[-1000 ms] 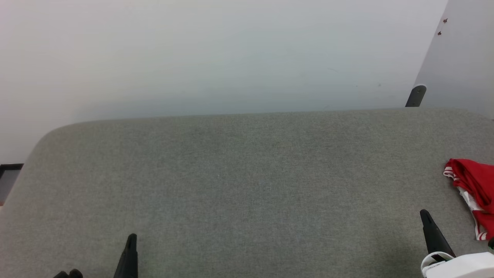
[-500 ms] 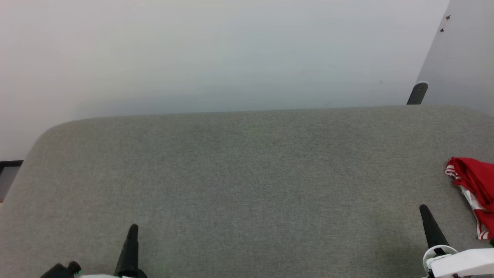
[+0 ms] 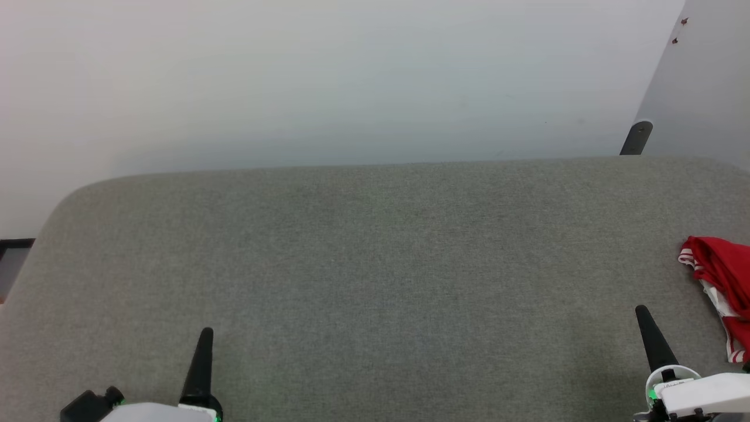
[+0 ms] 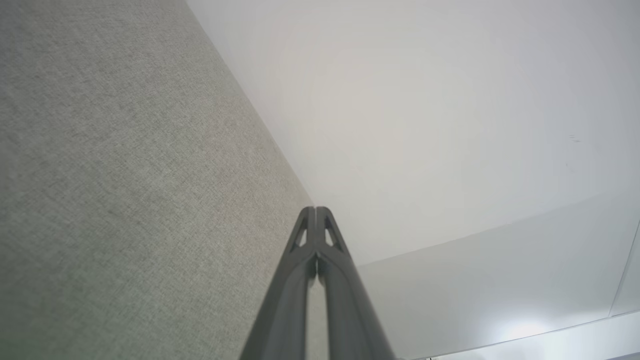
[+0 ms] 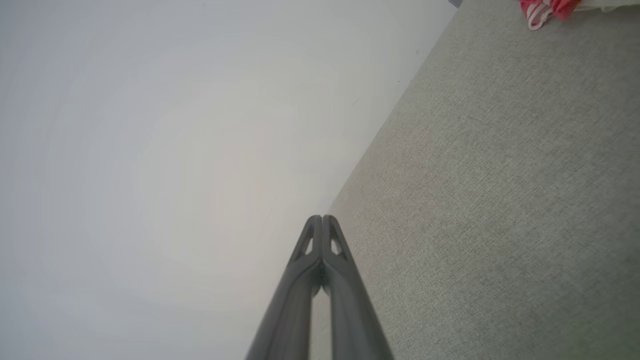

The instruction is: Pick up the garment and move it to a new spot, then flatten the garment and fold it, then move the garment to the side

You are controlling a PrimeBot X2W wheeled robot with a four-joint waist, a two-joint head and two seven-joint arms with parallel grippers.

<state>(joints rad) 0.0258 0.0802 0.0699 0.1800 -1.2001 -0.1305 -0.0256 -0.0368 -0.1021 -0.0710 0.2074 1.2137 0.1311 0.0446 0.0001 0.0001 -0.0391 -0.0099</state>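
While my left gripper (image 3: 205, 332) and right gripper (image 3: 642, 309) stand closed, empty, I list: red jersey (image 3: 722, 272), crumpled, near, right of the latter.

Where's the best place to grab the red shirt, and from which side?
Likely the raised bunch at the left end of the shirt, beside the striped trim: it stands proud of the grey surface. Come from its left with the right gripper, the nearer one; its shut fingers need opening.
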